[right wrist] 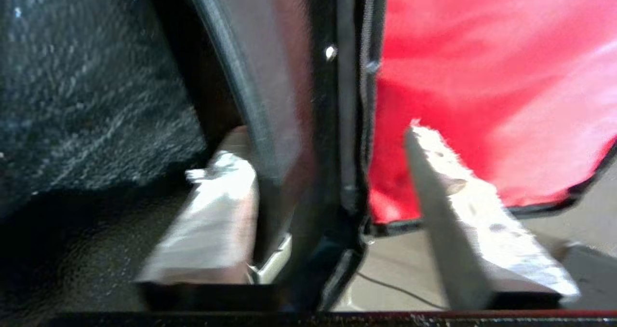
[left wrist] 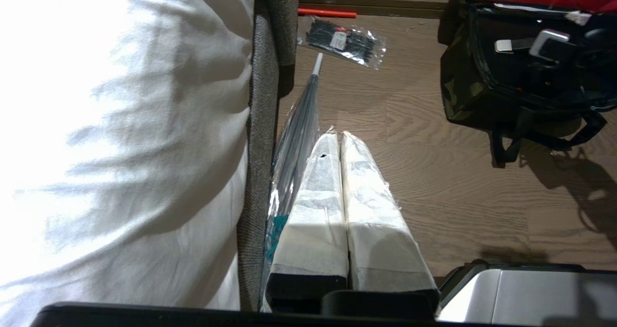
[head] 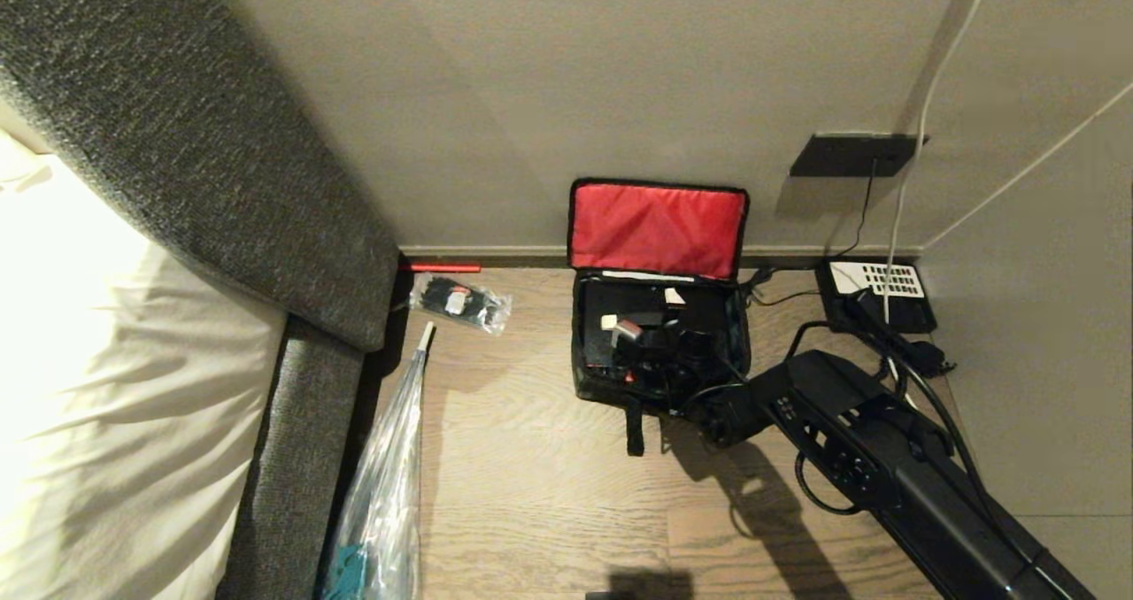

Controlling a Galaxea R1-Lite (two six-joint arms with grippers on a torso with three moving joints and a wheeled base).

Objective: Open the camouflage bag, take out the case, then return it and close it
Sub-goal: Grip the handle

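The camouflage bag (head: 659, 334) is standing on the wood-grain floor (head: 531, 458) against the wall, lid thrown back with its red lining (head: 655, 226) showing. Going left to right: a coarse grey woven sofa edge (head: 221, 184) with a white cushion (head: 80, 361), a clear packet of black ties (head: 460, 302), the bag, then the black phone (head: 876, 292) in the corner.

The left gripper (left wrist: 344, 172) is parked high beside the sofa, its white-wrapped fingers pressed together, nothing between them.

The right gripper (right wrist: 332, 211) is being worked at the bag's right side. Its fingers are standing apart, astride a thin black edge, apparently the bag's wall or the case (head: 651, 317); which one cannot be told, and no firm contact is being shown.

Risk judged: soft fabric may be pinched instead of the flat rigid case, so the whole bag is dragged; straps may snag.
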